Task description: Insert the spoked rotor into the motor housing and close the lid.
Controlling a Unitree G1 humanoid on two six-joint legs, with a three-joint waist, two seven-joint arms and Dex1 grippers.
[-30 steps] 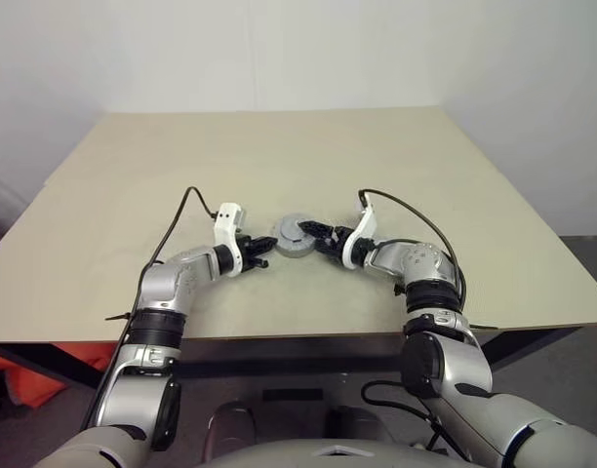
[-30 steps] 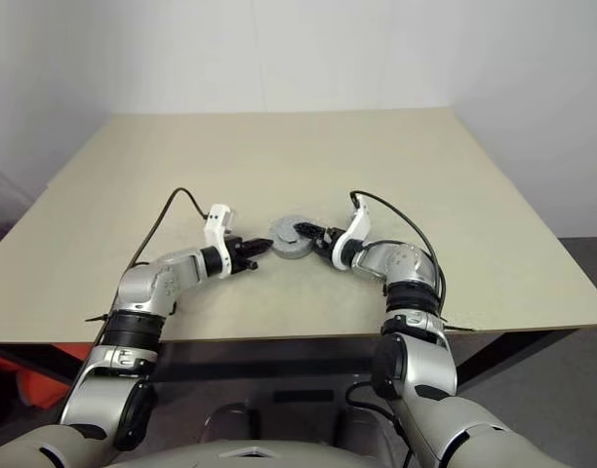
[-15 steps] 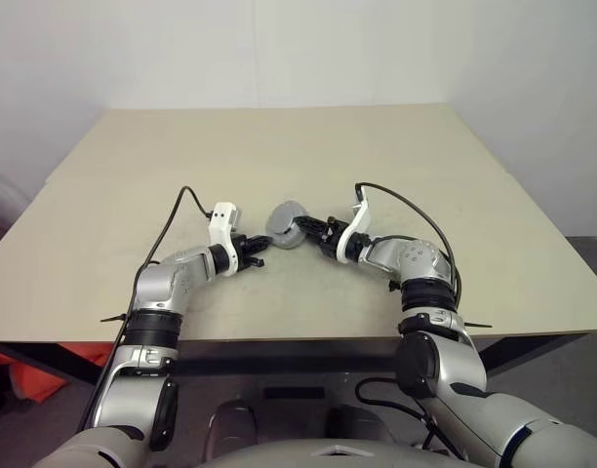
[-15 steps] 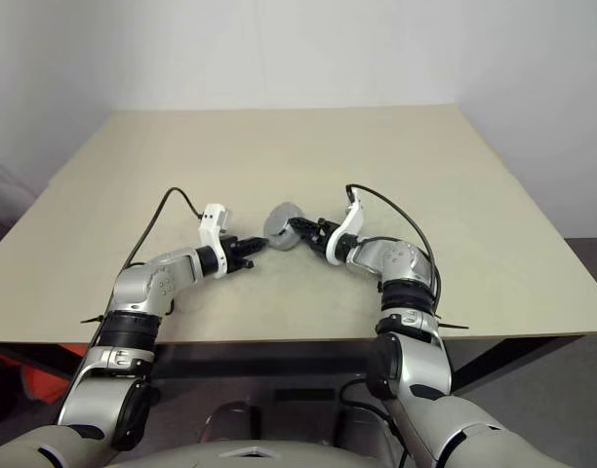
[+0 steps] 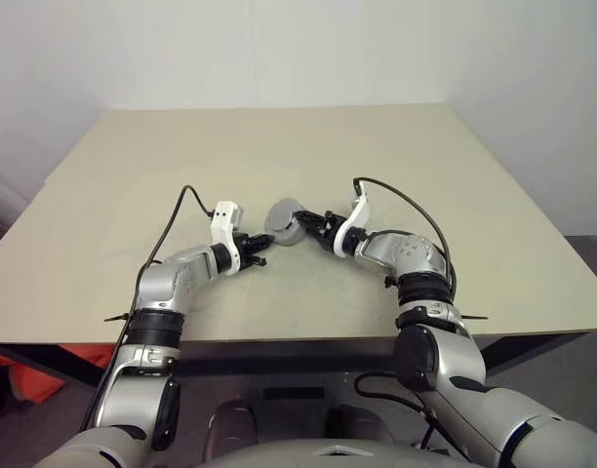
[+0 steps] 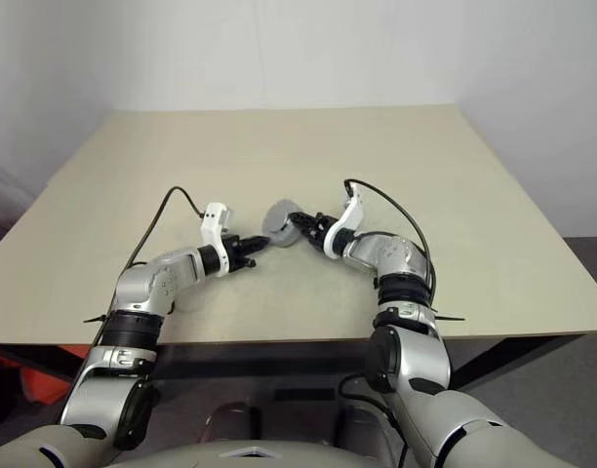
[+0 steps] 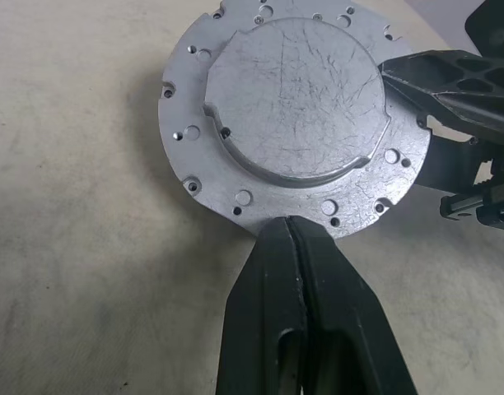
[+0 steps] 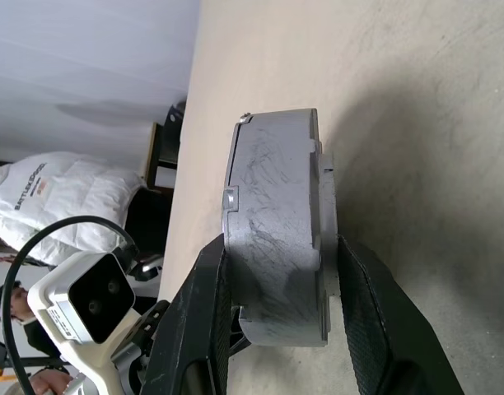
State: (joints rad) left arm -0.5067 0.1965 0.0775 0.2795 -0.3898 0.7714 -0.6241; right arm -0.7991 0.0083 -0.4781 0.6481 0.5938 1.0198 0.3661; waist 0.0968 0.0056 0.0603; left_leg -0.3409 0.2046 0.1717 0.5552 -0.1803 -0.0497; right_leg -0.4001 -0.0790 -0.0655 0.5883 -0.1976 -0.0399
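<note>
Motor housing point(image 7: 295, 111): round, scratched grey metal, drilled flange.

Legible text: none. White jacket point(image 8: 38, 202) on person in background, right wrist view, carries small dark lettering on chest, too small to read. No readable marks on housing point(image 7: 295, 115), table point(image 5: 279, 146) or arms.
</note>
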